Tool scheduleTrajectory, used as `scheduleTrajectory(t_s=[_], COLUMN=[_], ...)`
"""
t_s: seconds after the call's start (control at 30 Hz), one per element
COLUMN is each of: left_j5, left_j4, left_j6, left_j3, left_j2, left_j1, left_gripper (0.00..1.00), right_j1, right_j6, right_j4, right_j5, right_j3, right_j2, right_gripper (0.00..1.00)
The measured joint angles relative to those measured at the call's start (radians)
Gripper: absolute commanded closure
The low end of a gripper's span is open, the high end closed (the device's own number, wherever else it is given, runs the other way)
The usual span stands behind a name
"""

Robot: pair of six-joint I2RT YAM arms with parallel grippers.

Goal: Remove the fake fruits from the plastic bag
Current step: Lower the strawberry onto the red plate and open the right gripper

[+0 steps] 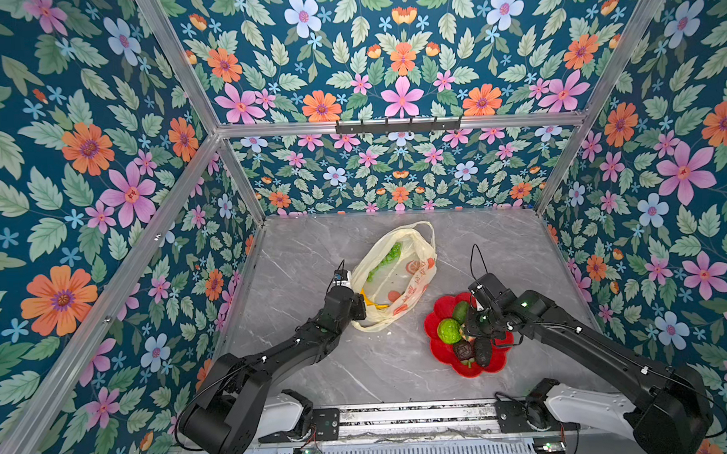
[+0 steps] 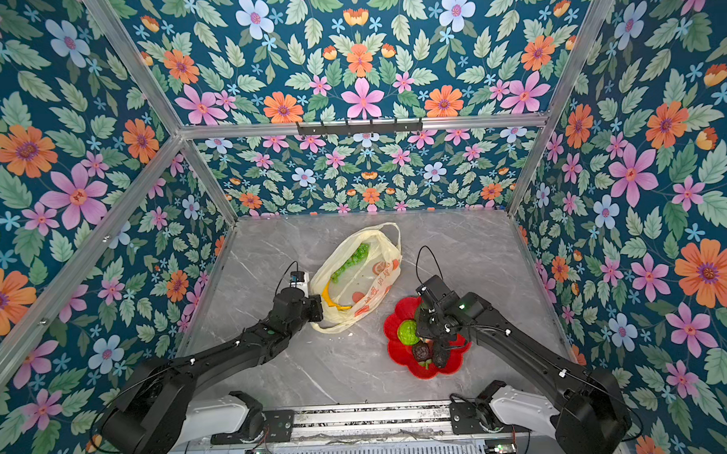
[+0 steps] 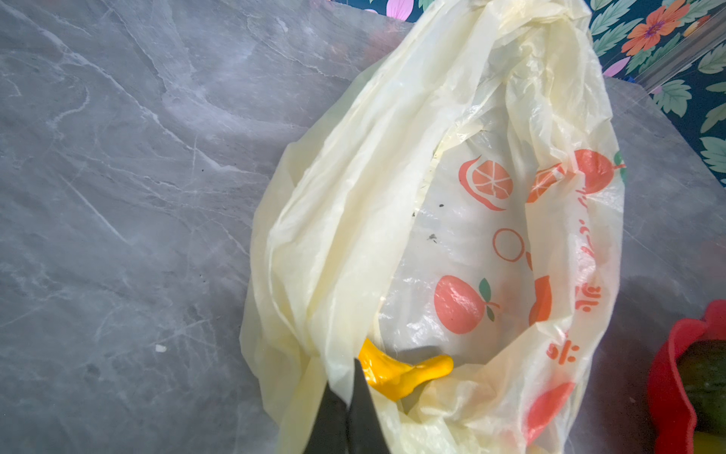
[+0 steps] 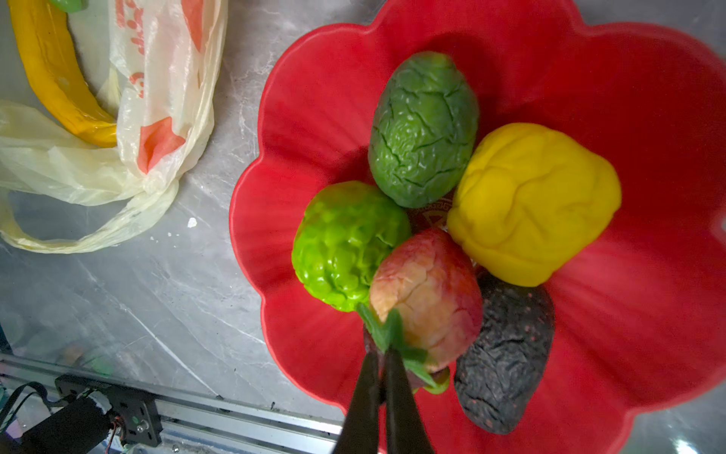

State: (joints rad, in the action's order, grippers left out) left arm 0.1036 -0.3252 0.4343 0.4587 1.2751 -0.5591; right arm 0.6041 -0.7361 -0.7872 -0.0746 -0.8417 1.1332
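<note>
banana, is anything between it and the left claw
Yes, the bag. The left claw is shut on a fold of its rim, and the banana lies just behind that fold, inside.

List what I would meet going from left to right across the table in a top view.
left gripper → plastic bag → bumpy lime-green ball → square brown piece → dark oval piece

Illegible orange characters on plastic bag
</note>
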Motion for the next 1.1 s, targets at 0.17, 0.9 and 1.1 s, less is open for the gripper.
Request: scheduleTrajectory(t_s=[0.17,0.9,1.1], left_j5=[0.0,0.002,0.013], left_j4=[0.0,0.0,0.002], left_j6=[0.0,0.0,0.0], left_j3=[0.0,0.0,0.002], left_j2=[0.002,0.002,0.002], left_j1=[0.0,0.0,0.0], left_gripper=[0.99,0.99,0.99], right_j1=[-0.031,-0.037,-0.037], right_j6=[0.0,0.011,0.034], right_j4=[0.013,0.008,0.007], right_j5=[-0.001,0.026,0.049], right_j3=[0.016,0.006,-0.055], right_j2=[0.0,0.016,0.01], right_gripper=[0.91,0.69,0.66])
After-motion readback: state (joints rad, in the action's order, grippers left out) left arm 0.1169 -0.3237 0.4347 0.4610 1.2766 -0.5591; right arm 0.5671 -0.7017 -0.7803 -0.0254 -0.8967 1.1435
